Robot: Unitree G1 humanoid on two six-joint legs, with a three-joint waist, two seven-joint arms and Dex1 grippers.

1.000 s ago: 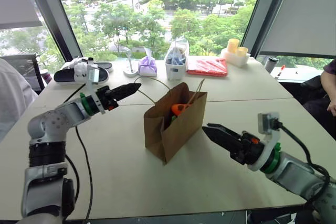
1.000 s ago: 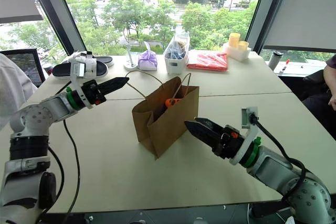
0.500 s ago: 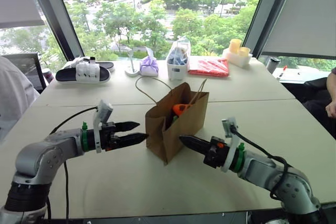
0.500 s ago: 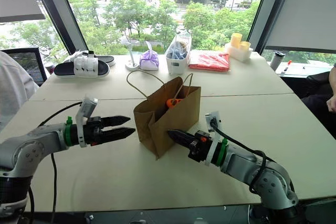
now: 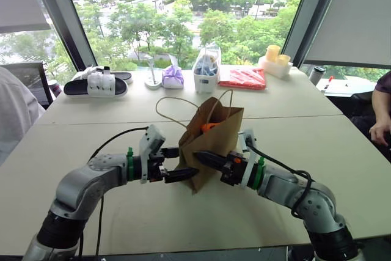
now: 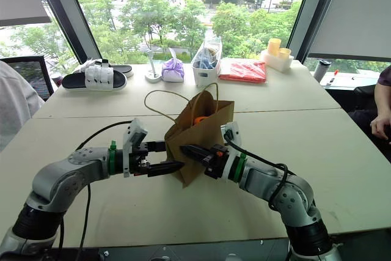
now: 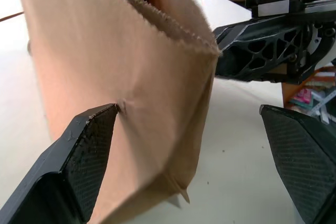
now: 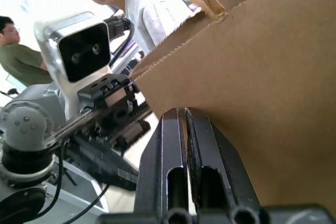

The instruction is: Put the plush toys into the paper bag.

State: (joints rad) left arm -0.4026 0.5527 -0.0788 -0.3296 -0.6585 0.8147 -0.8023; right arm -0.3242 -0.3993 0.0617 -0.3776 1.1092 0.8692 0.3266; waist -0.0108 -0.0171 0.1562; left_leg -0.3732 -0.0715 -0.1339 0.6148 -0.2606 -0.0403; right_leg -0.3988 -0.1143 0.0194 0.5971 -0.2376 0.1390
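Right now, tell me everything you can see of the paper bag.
The paper bag is plain brown kraft paper with a serrated top edge and thin beige twine loop handles. It stands on the pale table with its mouth open, creased and leaning somewhat. Something orange shows inside its mouth. The left gripper, open, straddles a lower corner, one finger pressing a dent into a side. The right gripper, shut, lies against the front face.
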